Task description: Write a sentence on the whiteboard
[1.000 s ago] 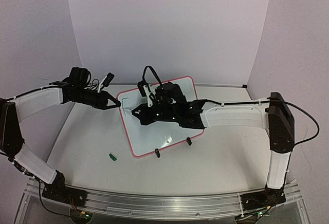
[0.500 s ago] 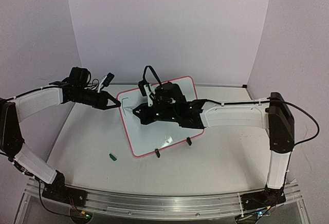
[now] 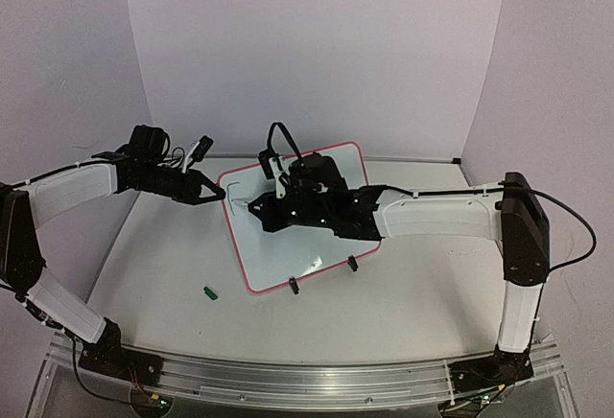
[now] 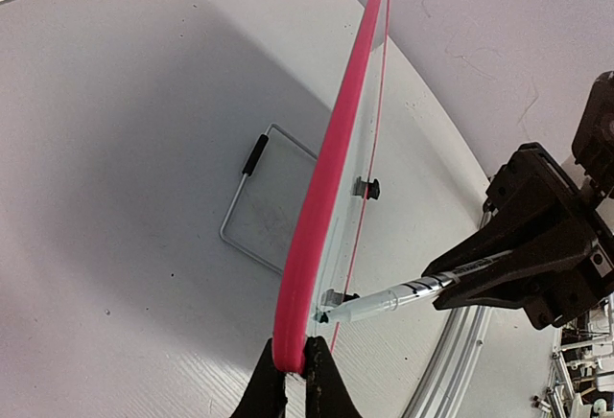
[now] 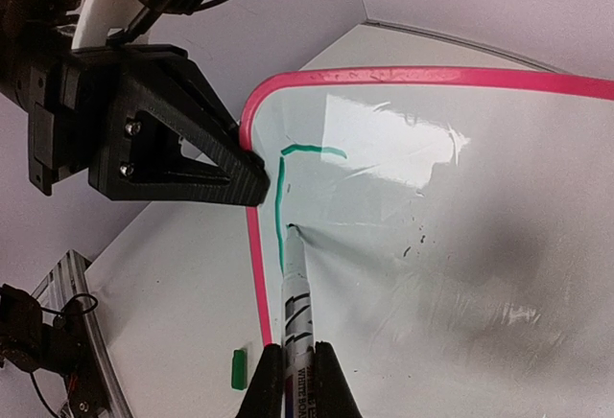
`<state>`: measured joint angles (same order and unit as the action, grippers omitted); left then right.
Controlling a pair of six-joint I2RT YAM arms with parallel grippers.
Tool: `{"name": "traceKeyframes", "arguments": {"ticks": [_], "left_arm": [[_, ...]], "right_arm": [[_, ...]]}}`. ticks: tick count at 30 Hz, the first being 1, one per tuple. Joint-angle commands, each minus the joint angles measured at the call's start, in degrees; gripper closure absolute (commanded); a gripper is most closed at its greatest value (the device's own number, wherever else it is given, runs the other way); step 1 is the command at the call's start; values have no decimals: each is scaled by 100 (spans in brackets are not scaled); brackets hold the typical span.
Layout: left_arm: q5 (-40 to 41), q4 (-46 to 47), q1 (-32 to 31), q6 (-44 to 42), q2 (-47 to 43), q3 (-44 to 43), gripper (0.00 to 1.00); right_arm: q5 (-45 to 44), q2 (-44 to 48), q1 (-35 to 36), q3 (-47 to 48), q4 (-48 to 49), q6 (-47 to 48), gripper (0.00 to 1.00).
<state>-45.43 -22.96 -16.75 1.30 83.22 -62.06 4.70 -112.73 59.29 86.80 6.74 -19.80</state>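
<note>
On the matte white tabletop (image 3: 163, 265), the glossy, round-cornered whiteboard (image 3: 288, 255) is pinched by its pink rim in the left tool (image 4: 292, 380). A slim marker (image 5: 293, 303), clamped in the right tool (image 5: 295, 375), is pressed to a thin green stroke (image 5: 279, 209).

From overhead the right arm (image 3: 432, 215) lies across the middle of the whiteboard (image 3: 264, 260), so most of the writing face is covered. The green stroke (image 5: 280, 209) near its 10 o'clock corner is way too small to read from up there. The little green bit (image 3: 209, 292) at the board's 7 o'clock is the marker cap, it's tiny. The left wrist view gets the board nearly edge-on, so the face is just a sliver, and the rim runs out at 12 o'clock. Both the left gripper (image 4: 291, 365) and right gripper (image 5: 293, 360) get chopped at 6 o'clock in their own views, only finger ends showing. The marker (image 5: 292, 293) label is cut off too, unreadable.
</note>
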Motion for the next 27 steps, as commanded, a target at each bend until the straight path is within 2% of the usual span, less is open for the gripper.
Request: {"name": "traceKeyframes", "arguments": {"ticks": [1,27], "left_arm": [[192,-174,-3,-377,-13,14,100],[183,-186,-3,-375,1,7,100]], "right_arm": [[-379,112,-37,20,-7,-48,100],[-590,378,-37,-218,53,-41,100]]}}
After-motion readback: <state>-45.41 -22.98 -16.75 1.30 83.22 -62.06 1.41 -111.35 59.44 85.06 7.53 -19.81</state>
